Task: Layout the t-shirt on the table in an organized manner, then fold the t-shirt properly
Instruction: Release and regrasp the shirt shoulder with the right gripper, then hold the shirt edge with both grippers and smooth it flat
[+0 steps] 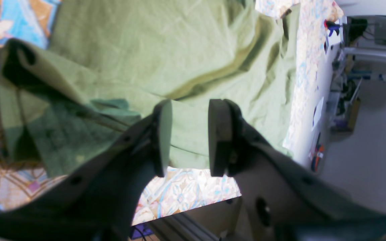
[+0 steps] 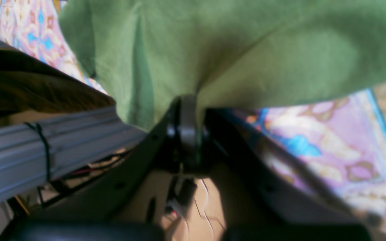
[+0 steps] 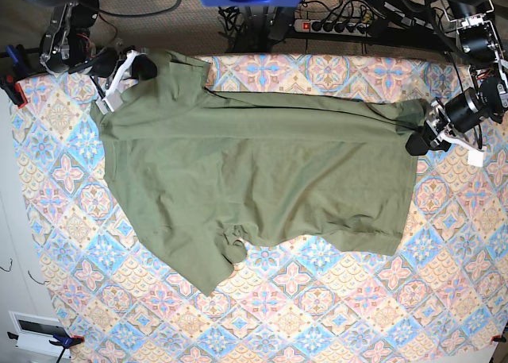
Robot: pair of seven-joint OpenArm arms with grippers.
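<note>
Pinching the t-shirt (image 2: 213, 50), right fingers (image 2: 188, 113) meet; left fingers (image 1: 161, 134) gape.

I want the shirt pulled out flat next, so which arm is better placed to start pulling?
Probably the right gripper: its jaws are pinched shut on the t-shirt. The left gripper stands open, gripping nothing.
</note>
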